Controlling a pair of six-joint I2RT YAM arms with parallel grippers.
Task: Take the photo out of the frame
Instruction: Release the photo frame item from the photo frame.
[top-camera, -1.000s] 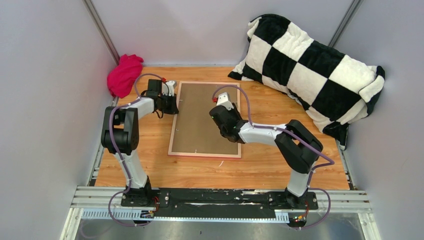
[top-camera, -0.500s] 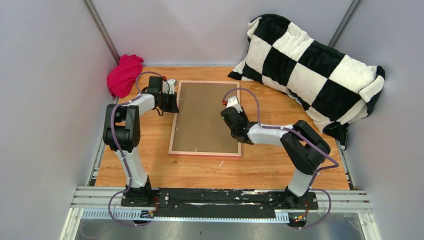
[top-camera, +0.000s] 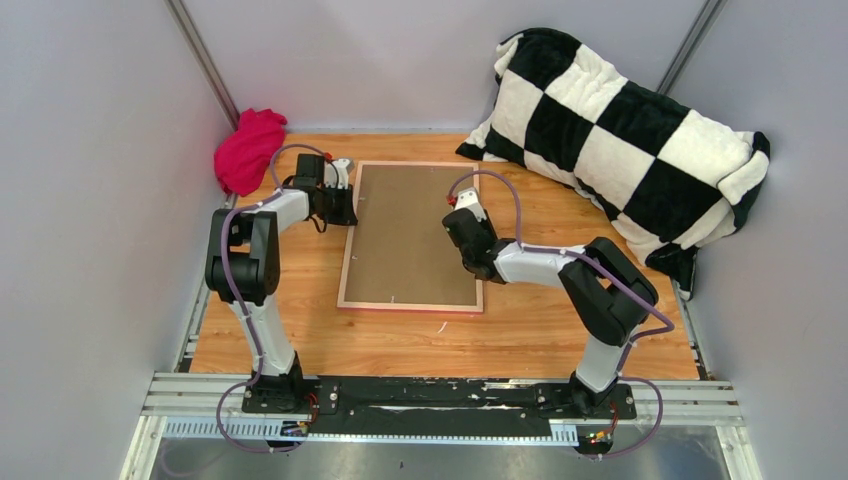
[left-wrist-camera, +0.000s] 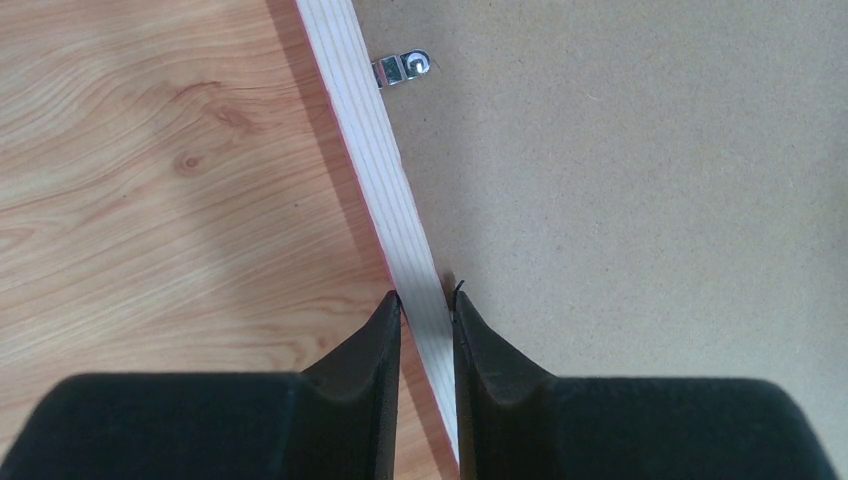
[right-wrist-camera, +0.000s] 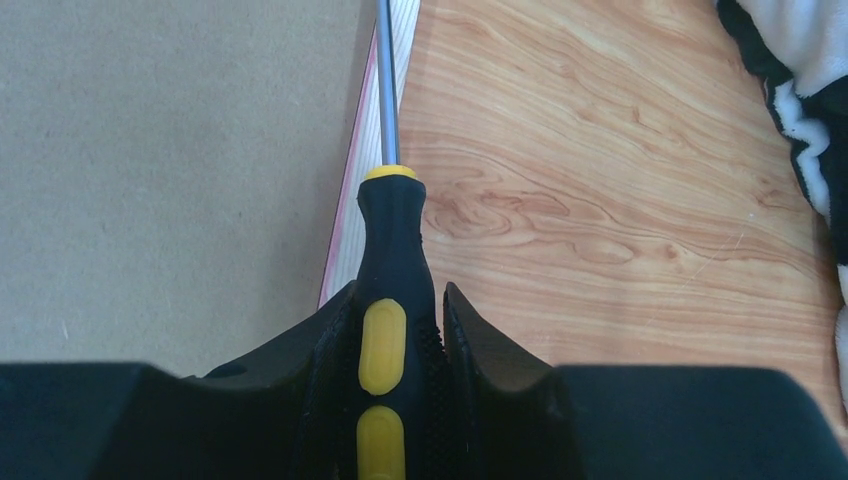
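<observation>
The left jaws are clenched on the left rail of the frame (left-wrist-camera: 372, 150), one tip on the bench side of the pale wood strip and the other on the brown backing board (left-wrist-camera: 620, 220). A small metal retaining clip (left-wrist-camera: 402, 68) sits farther along the same rail, lapping onto the board.

The right jaws are grasping a screwdriver (right-wrist-camera: 392, 240) by its black handle with yellow inlays. Its steel shaft runs forward along the frame's right rail, where a thin pink edge shows beside the pale wood. The tip runs out of view.

The frame lies flat, back side up, in the middle of the wooden bench (top-camera: 520, 330), its long sides running from the near edge toward the far edge. The photo is hidden beneath the backing board.

A crumpled magenta cloth (top-camera: 248, 150) sits in the far left corner of the bench. A plush black-and-white checkered pillow (top-camera: 620, 130) fills the far right corner, its left end close to the frame's far right corner.
</observation>
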